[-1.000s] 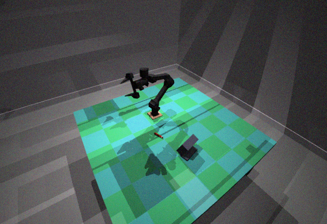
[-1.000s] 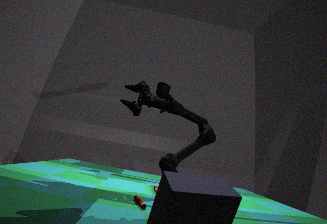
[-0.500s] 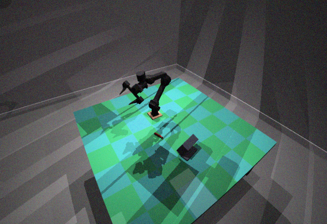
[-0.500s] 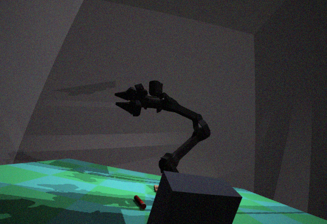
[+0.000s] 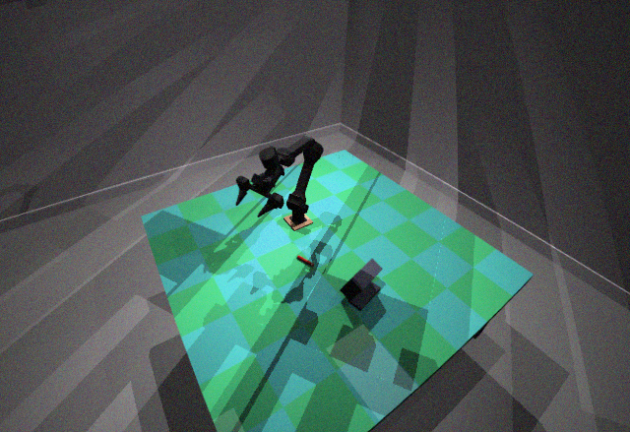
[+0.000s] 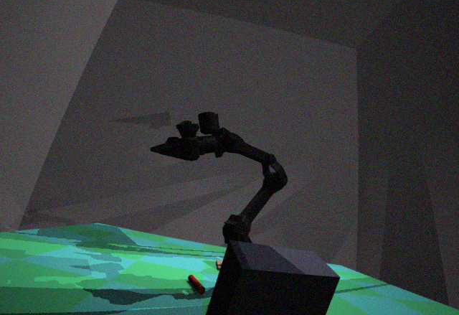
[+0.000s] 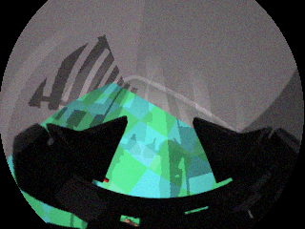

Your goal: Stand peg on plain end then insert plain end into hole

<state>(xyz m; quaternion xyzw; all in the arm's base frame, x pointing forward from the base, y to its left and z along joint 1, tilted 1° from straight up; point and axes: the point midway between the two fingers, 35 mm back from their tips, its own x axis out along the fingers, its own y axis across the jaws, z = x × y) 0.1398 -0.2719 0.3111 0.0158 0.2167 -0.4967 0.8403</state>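
Observation:
The red peg (image 5: 305, 260) (image 6: 196, 284) lies on its side on the table, between the arm's base and the sloped panel. Its white band cannot be made out. A small red bit of it (image 7: 106, 180) shows beside the left finger in the wrist view. The dark sloped panel (image 5: 370, 272) (image 6: 281, 289) stands on the table beyond the peg; its hole is not visible. My gripper (image 5: 248, 209) (image 6: 151, 149) (image 7: 160, 119) is open and empty, high above the table, off to the side of the peg and well away from it.
The arm's base stands on a small orange plate (image 5: 290, 222) (image 6: 219, 265) behind the peg. The table (image 5: 269, 265) (image 6: 159, 278) has a green and turquoise checked top crossed by dark shadows. Its far corner shows in the wrist view.

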